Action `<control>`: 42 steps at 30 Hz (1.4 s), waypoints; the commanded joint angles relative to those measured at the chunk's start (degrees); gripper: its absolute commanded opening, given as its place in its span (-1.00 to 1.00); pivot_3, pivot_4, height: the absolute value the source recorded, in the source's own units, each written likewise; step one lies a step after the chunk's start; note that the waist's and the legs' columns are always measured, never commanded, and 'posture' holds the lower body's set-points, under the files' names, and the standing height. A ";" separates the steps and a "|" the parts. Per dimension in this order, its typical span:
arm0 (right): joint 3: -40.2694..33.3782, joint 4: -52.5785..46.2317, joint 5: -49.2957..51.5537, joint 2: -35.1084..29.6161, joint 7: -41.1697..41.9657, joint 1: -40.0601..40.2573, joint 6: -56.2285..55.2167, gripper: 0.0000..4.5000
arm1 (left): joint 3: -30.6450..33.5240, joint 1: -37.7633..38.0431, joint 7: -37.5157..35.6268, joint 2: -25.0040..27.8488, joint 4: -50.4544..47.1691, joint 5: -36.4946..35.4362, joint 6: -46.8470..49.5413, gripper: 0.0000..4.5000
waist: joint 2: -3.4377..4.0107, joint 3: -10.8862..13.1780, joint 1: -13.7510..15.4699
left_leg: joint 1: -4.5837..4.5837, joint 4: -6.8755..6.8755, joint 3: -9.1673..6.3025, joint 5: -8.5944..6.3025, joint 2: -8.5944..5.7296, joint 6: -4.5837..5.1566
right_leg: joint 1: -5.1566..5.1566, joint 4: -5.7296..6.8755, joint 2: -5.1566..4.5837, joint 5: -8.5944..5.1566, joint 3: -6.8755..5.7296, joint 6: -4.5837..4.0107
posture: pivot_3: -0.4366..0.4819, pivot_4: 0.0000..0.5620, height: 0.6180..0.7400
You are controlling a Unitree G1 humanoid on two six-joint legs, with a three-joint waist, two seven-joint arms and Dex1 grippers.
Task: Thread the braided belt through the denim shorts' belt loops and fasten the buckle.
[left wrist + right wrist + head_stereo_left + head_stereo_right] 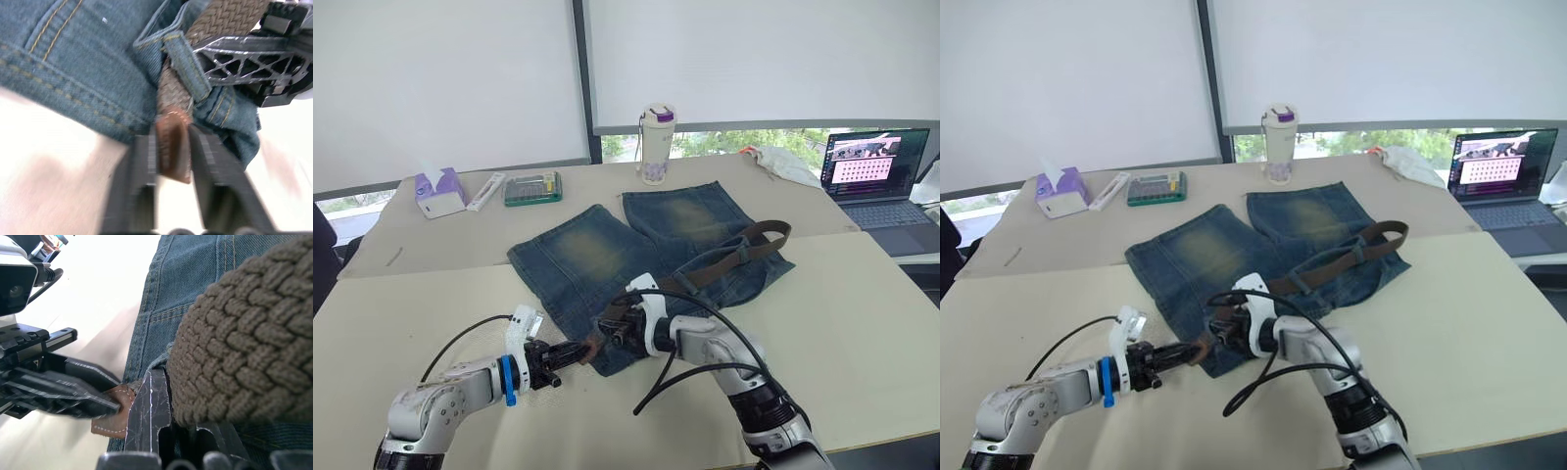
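The shorts [646, 257] are lying flat on the table [862, 313], legs pointing away toward the window, each leg showing a faded yellowish patch on blue denim with orange seam stitching. The waistband edge is lying nearest the robot. The belt [744, 250] is running across the shorts from the right, where its dark brown woven strap is looping up over the right leg, down to the near waistband corner.

The left gripper [576, 352] is closing on the belt's tip: in the left wrist view its two black fingers [142, 161] have a smooth reddish-brown leather end tab [173, 147] between them. Just beyond the tab, the braided strap is passing under a belt loop [188, 66], a narrow denim strip with yellow stitching.

The right gripper [610, 328] is sitting just beside the left one at the same waistband corner. In the right wrist view the thick tan-brown weave is lying against its fingers [149, 411], which are grasping the shorts, with denim behind.

A bottle [657, 144], tissue box [439, 191] and laptop [878, 176] are standing farther back.
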 commanded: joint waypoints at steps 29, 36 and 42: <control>4.21 -13.46 -9.45 -19.74 -0.24 5.25 -0.45 0.70 | 1.75 -11.24 -9.75 16.41 30.79 17.61 -21.39 -1.00 | -0.17 -0.05 1.02 | 0.07 0.00 0.06 0.01 -0.13 -0.01 | 0.05 -0.04 0.00 -0.01 -0.06 0.00 | -0.05 -0.47 1.00; 3.27 -7.17 -8.75 -12.54 0.23 2.67 -2.36 0.70 | 5.57 -22.35 4.19 17.48 52.72 26.64 -33.85 -1.00 | -0.43 -0.24 0.01 | 0.18 -0.01 0.07 0.01 0.01 -0.03 | -0.02 0.08 0.08 0.05 -0.14 -0.10 | -0.05 -0.47 1.00; 3.81 -0.99 -10.48 -7.01 0.19 0.34 -6.59 0.70 | 7.57 -26.24 5.29 18.74 61.05 28.60 -36.92 -1.00 | -0.52 -0.31 -0.60 | 0.17 -0.02 0.06 0.02 0.05 -0.04 | -0.10 0.21 0.05 0.06 -0.17 -0.11 | -0.05 -0.47 1.00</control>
